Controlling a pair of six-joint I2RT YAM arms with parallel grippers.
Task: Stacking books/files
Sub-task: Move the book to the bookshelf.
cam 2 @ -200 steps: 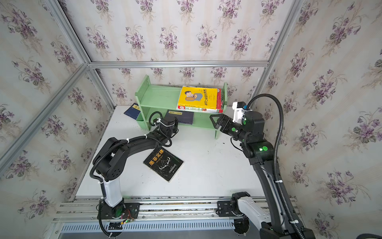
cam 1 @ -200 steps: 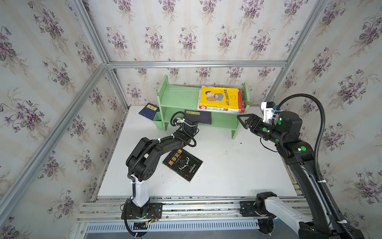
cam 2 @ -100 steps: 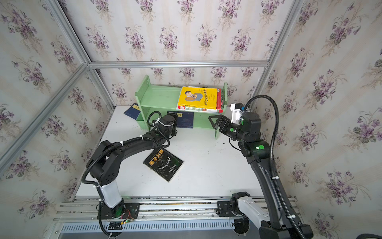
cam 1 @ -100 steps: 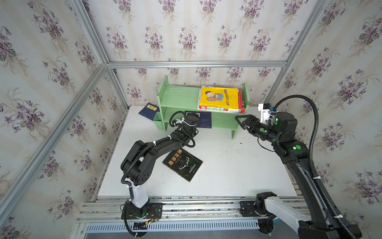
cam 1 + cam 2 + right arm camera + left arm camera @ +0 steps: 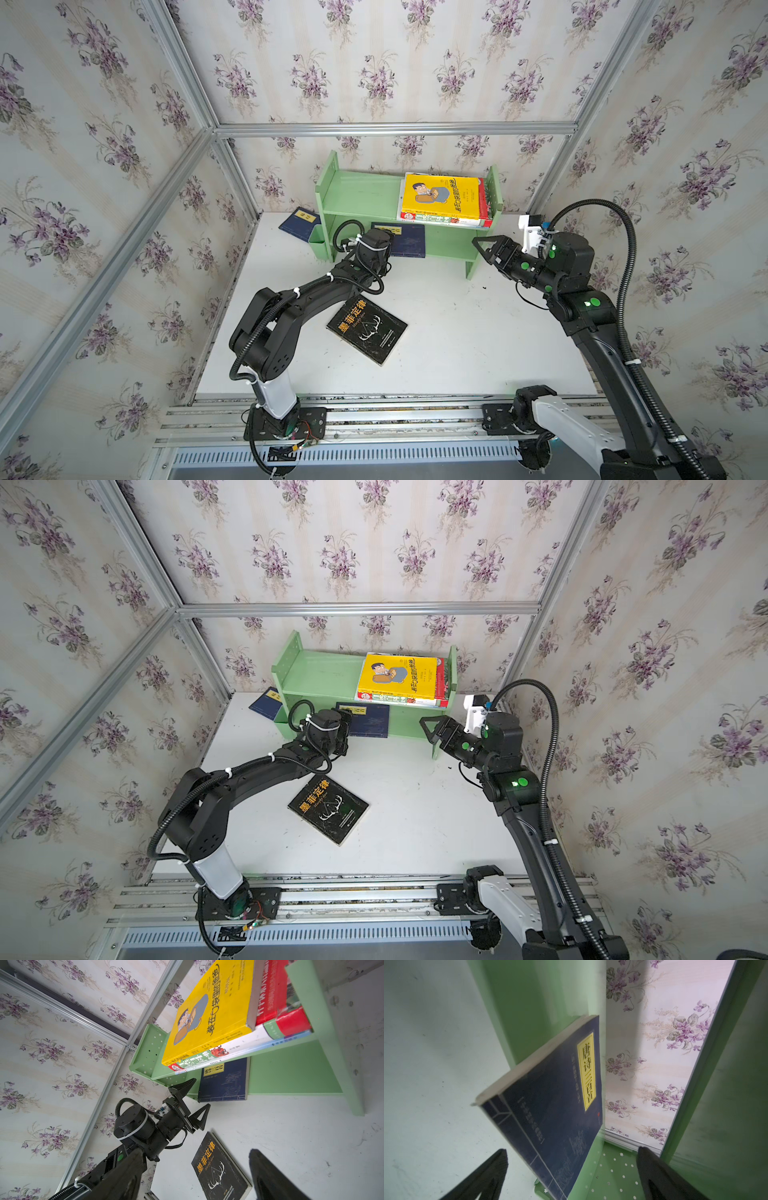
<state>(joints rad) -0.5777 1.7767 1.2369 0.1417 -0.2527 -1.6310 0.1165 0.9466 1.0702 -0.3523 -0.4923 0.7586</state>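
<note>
Both top views give me the white table [image 5: 436, 365] with the green shelf [image 5: 357, 195] standing at its far edge against the flowered wall.

My left arm reaches across the table to the shelf's lower level. In the left wrist view the left gripper [image 5: 572, 1150] has its jaws spread wide. The near end of a navy book with a yellow label [image 5: 550, 1095] lies in the gap between them, and I see neither finger touching it. My right arm comes in from the other side. The right gripper [image 5: 195, 1150] is also spread and empty, hovering above the table just beside the shelf's right end.

On the right half of the top board sits the stack: the yellow book with the cartoon man [image 5: 440, 195] lies flat on the green-and-red book [image 5: 444, 219]. The right wrist view shows a thin blue edge under both.

The black book with the orange title and antlers [image 5: 368, 328] lies face up and skewed in the middle of the table, well apart from both grippers.

The navy book lies flat on the lower board. A second navy book [image 5: 299, 218] lies on the table at the shelf's left end.
</note>
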